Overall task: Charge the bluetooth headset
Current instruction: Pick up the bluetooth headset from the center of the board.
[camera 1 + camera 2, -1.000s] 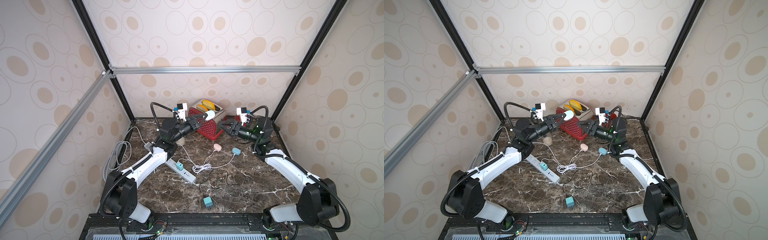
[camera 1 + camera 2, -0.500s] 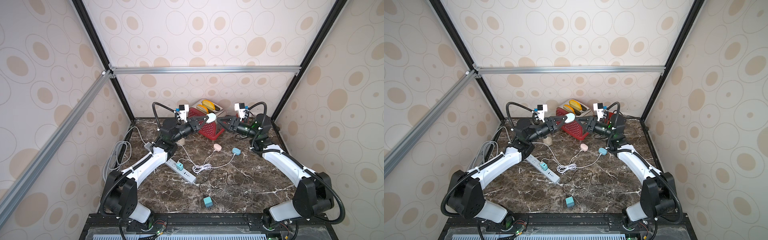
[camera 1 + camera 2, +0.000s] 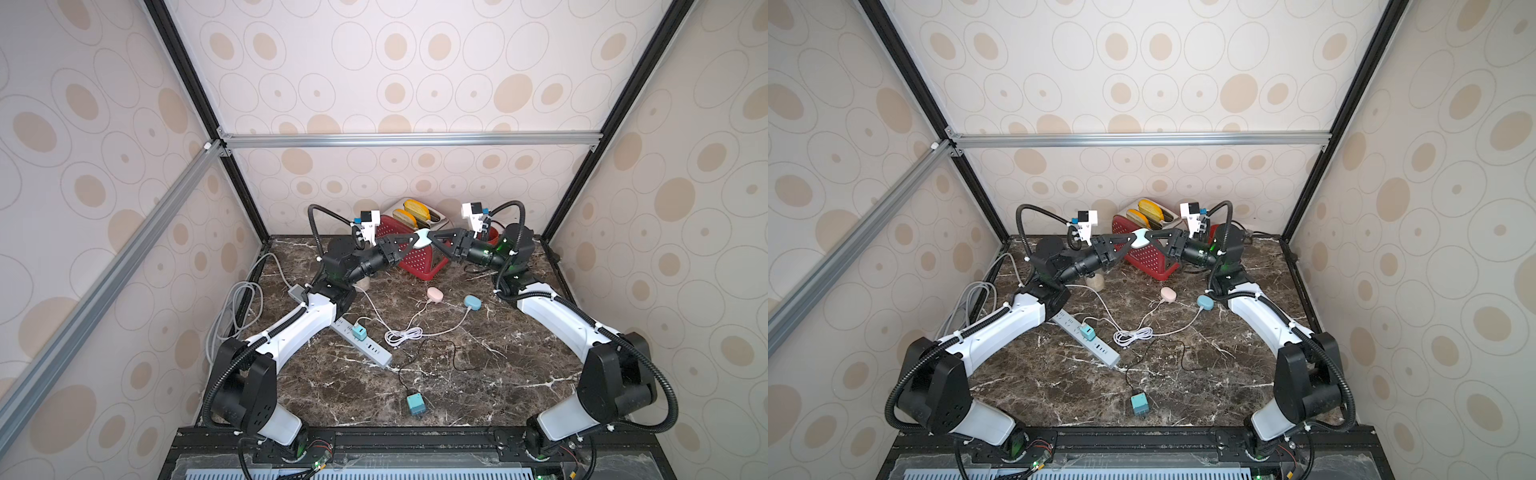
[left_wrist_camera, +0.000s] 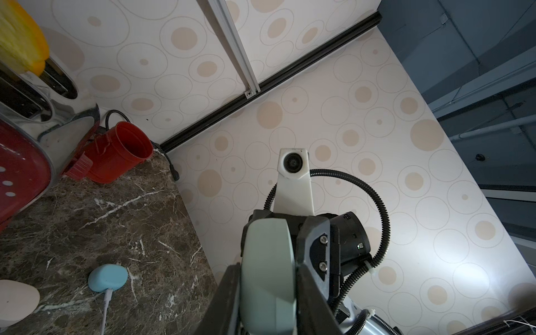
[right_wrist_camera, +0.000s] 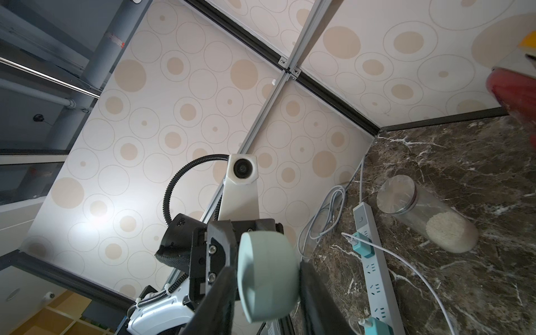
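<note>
Right pincer (image 3: 432,241) now forward, tight on headset case (image 3: 423,240) alongside left pincer (image 3: 414,241).

obstacles: red basket (image 3: 419,262) at back, cables (image 3: 405,334) mid-table, power strip (image 3: 365,351) left of centre | free: front-right table (image 3: 498,374)

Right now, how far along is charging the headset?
Done: the headset case is up off the table. In hand: left end effector and right end effector both grip it in mid-air. Still to do: no cable shows in it; the teal charger sits in the power strip.

Left tool (image 3: 415,242) and right tool (image 3: 432,242) meet tip-to-tip — raised.
</note>
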Controlling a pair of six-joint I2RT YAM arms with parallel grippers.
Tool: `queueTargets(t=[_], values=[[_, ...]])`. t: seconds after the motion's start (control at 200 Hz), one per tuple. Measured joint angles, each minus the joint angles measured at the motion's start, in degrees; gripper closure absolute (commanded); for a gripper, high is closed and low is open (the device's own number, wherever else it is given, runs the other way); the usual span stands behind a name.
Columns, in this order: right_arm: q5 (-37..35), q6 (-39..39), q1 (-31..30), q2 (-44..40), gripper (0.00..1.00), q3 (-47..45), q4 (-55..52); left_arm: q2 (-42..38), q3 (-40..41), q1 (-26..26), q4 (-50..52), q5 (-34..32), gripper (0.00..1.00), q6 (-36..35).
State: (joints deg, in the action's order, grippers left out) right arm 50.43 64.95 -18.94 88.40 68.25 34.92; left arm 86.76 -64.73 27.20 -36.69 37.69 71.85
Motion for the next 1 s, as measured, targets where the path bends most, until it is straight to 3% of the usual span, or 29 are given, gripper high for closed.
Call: queueTargets(t=[0.19, 0.541, 0.661, 0.846, 0.921, 1.002], values=[[0.0, 1.2, 0.2, 0.5, 0.80, 0.0, 2.0, 0.5, 0.0, 0.0, -1.9, 0.7, 0.74, 1.2], [0.5, 1.9, 0.1, 2.4, 0.82, 1.3, 4.1, 1.6, 0.0, -0.1, -3.0, 1.4, 0.62, 2.4], [0.6, 1.9, 0.0, 2.5, 0.82, 1.3, 4.2, 1.7, 0.0, 0.1, -2.9, 1.9, 0.63, 2.4], [0.6, 2.5, 0.1, 2.6, 0.82, 1.3, 4.2, 1.9, -0.1, 0.1, -3.2, 1.9, 0.76, 2.6], [0.6, 2.7, 0.1, 2.6, 0.77, 1.3, 4.2, 1.9, -0.1, 0.1, -3.4, 1.9, 0.78, 2.7], [0.7, 2.7, 0.2, 2.6, 0.58, 1.3, 4.2, 2.0, -0.1, 0.1, -3.7, 1.9, 0.79, 2.8]])
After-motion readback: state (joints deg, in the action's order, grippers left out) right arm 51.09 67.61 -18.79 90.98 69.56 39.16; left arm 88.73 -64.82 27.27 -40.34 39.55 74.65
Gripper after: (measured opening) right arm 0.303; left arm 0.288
